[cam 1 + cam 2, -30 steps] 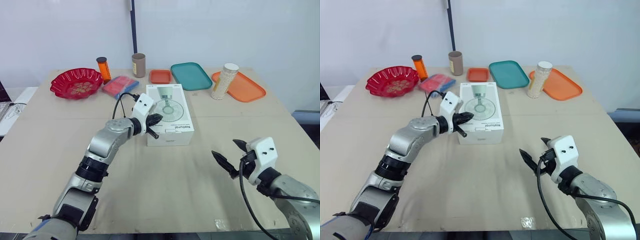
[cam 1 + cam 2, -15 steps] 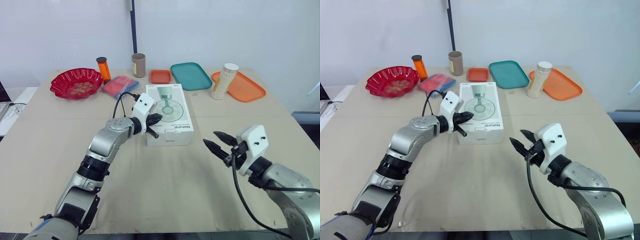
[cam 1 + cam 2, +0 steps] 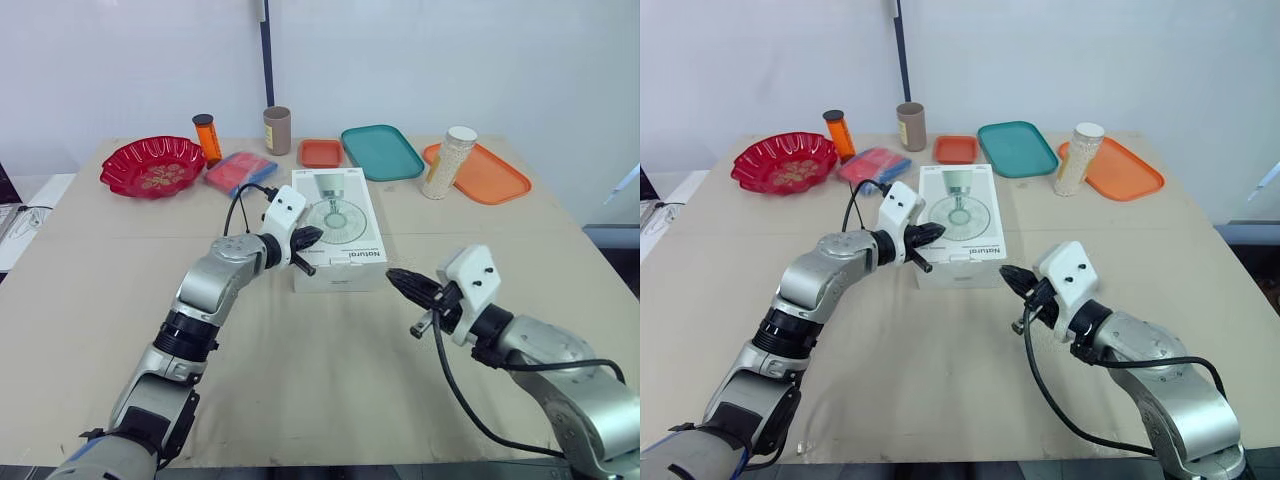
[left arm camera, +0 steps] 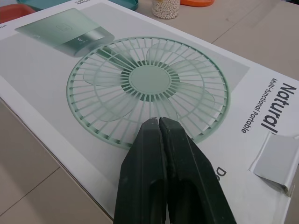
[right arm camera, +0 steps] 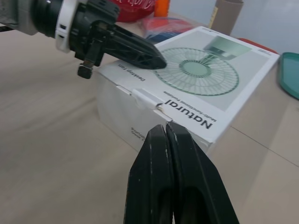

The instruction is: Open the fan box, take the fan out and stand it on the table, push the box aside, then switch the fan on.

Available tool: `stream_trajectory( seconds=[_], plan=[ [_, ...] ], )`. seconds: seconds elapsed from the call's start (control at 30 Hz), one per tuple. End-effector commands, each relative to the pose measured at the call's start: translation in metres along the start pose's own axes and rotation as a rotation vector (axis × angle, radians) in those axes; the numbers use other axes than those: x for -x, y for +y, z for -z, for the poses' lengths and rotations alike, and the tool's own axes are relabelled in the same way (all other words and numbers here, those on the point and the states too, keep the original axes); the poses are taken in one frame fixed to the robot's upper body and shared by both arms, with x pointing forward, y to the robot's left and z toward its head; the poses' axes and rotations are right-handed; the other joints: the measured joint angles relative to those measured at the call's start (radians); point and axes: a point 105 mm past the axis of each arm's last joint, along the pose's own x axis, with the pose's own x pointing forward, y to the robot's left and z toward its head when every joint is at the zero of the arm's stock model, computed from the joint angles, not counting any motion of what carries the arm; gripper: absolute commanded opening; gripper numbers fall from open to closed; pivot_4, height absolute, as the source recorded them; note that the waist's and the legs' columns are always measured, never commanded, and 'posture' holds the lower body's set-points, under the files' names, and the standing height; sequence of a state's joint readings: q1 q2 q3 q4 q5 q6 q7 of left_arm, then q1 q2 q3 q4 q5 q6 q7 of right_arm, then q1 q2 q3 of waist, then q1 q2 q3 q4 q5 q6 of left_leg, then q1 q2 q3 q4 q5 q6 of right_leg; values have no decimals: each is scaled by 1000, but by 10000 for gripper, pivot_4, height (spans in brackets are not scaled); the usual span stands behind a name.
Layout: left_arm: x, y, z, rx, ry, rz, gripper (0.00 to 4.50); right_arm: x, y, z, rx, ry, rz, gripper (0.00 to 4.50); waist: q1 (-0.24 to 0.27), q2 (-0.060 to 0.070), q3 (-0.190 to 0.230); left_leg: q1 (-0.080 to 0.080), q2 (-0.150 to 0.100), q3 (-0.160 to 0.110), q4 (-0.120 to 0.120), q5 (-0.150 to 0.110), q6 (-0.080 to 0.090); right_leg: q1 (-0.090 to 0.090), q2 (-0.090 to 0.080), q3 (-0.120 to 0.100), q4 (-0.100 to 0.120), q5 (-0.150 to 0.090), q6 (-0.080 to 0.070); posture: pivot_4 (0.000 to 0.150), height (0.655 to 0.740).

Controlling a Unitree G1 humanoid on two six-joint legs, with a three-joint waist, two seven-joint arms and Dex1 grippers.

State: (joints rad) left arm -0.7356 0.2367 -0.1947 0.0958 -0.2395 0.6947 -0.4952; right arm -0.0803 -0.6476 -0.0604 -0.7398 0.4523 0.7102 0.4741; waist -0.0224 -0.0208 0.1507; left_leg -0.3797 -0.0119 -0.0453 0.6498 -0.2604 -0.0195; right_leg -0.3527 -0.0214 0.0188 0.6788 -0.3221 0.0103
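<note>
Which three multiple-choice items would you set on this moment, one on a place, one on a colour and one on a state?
1. The left gripper has its tip at the fan box's:
A. front wall
B. printed top
C. far end

2. The scalloped bowl is:
A. red
B. teal
C. orange

3. The fan box is:
A. open, lid raised
B. open, lid off
C. closed

Answers:
1 B: the left wrist view shows the gripper, shut, over the printed fan picture.
2 A: its rim and inside are red.
3 C: the top lies flat and the front flap is tucked in.
</note>
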Motion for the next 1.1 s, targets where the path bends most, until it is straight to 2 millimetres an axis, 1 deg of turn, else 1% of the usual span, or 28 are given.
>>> stream_trajectory(
  seconds=[0.03,0.07,0.1,0.13,0.17,0.2,0.3,0.43,0.47,0.5,0.57,0.7,1.1],
  plan=[
    [-1,0,-5,-4,-12,-3,1132,-18,0,-6,128,-9,7,11874,-1,0,0,0,0,0,0,0,0,0,0,0,0,0,0,1500,7382],
    [-2,0,-5,-3,-14,-2,1132,-26,-3,-6,156,-9,22,17373,0,0,0,0,0,0,1,0,0,0,0,0,1,0,0,1500,7382],
    [-2,-1,-6,-4,-15,-1,1132,-30,-5,-6,175,-9,34,21713,0,0,0,0,0,0,1,0,0,0,0,0,1,0,0,1500,7382],
    [-3,-1,-6,-5,-16,0,1132,-35,-6,-8,186,-17,31,25377,1,0,0,0,0,0,1,0,0,0,0,0,1,0,0,1500,7382],
    [-3,-1,-6,-5,-16,1,1132,-39,-8,-10,198,-21,34,27142,2,0,0,0,0,0,1,0,0,0,0,0,1,0,0,1500,7382],
    [-3,-1,-7,-6,-16,1,1132,-44,-11,-11,213,-15,41,33253,1,-1,0,-1,0,-1,1,0,0,0,0,0,1,0,0,1500,7382],
    [-3,0,-7,-7,-19,0,1132,-53,-22,-12,236,-7,61,33253,2,-1,0,-4,0,-1,3,0,-1,-2,0,0,1,0,0,1500,7382],
    [-2,1,-7,-9,-17,-5,1132,-56,-27,-11,260,0,45,33253,2,-1,0,-5,0,-2,3,0,-1,-3,0,-1,1,0,0,1500,7382],
    [-2,1,-7,-10,-18,-5,1132,-56,-27,-11,260,0,41,37409,2,-1,0,-5,0,-2,3,0,-1,-3,0,-1,1,0,0,1500,7382],
    [-2,1,-7,-9,-18,-5,1132,-57,-27,-11,260,3,35,38393,2,0,0,-5,0,-2,3,0,-1,-3,0,-1,1,0,0,1500,7382],
    [-2,1,-7,-8,-20,-6,1132,-56,-27,-11,259,5,32,44170,2,0,0,-5,0,-2,3,0,-1,-3,0,-1,1,0,0,1500,7382],
    [-3,2,-8,-6,-24,-9,1132,-55,-26,-11,255,2,25,44170,2,-1,0,-5,0,-2,3,0,-1,-3,0,-1,1,0,0,1500,7382],
    [-4,-1,-7,-9,-29,-3,1132,-66,-32,-7,247,3,60,44170,2,-1,0,-5,0,-2,4,0,-1,-3,0,-1,2,0,0,1500,7382]
  ],
)
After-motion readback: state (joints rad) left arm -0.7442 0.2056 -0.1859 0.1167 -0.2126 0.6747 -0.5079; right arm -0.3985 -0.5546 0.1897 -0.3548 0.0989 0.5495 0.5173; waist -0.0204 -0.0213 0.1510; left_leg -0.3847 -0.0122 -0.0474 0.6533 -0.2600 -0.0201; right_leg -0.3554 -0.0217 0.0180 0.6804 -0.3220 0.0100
